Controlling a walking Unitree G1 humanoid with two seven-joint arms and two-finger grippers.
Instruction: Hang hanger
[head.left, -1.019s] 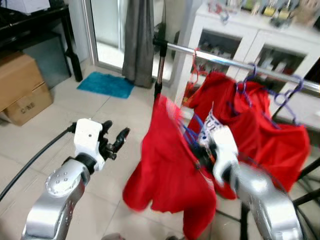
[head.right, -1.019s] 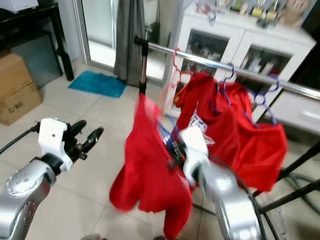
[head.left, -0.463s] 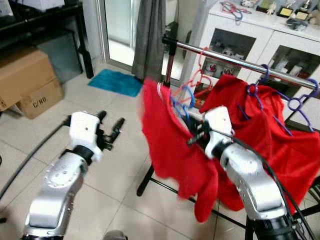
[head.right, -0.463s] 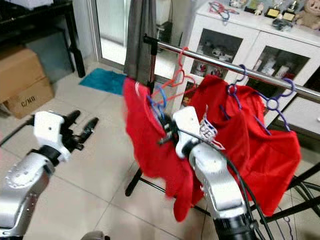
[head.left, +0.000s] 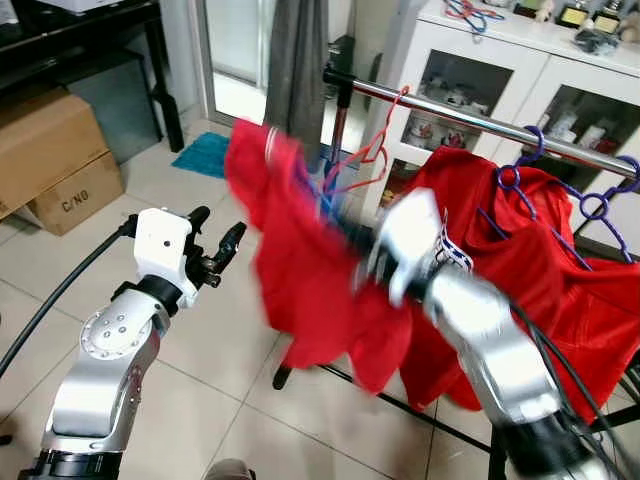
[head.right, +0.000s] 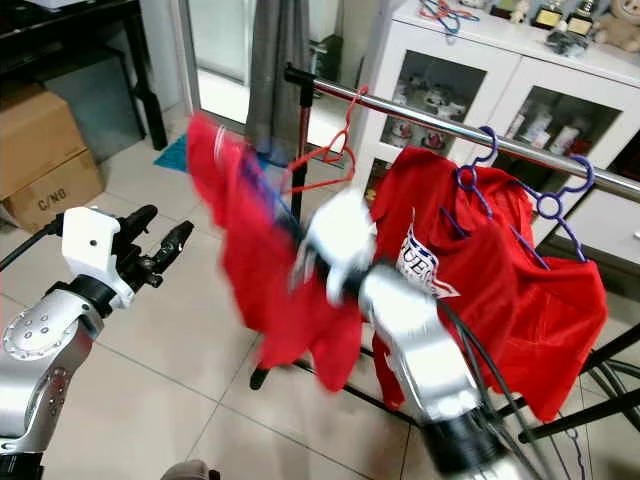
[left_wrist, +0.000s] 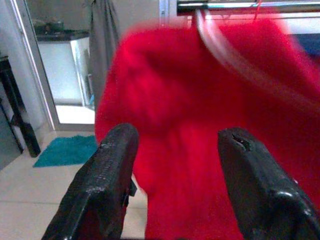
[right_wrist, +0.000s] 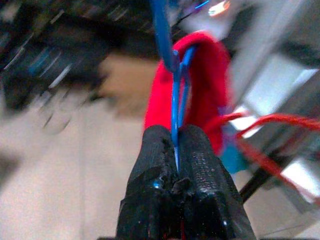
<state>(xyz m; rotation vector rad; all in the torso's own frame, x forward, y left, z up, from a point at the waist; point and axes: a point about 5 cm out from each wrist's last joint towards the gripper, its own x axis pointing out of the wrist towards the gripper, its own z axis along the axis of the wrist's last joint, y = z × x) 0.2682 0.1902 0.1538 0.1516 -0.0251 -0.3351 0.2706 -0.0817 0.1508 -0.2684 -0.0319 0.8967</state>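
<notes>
My right gripper (right_wrist: 173, 146) is shut on the thin blue wire of a hanger (right_wrist: 174, 95). That hanger carries a red garment (head.left: 300, 262), blurred in motion, held up just left of and below the chrome rail (head.left: 480, 121). The right wrist (head.left: 405, 243) sits in front of the rail's left part. An empty red hanger (head.left: 366, 158) hangs on the rail near its left end. Further right, purple hangers (head.left: 520, 170) hold red shirts (head.left: 560, 270). My left gripper (head.left: 213, 253) is open, apart from the garment on its right; between its fingers (left_wrist: 102, 182) the red cloth shows.
Cardboard boxes (head.left: 55, 160) and a black table (head.left: 80, 30) stand at the left. A grey curtain (head.left: 295, 70) and a teal mat (head.left: 205, 153) lie behind the rack. A white cabinet (head.left: 530, 85) is behind the rail. The rack's black legs (head.left: 330, 372) cross the tiled floor.
My right arm has swung the red garment on its blue hanger up and to the left, past the rail's left end. The left gripper stays open, about where it was.
</notes>
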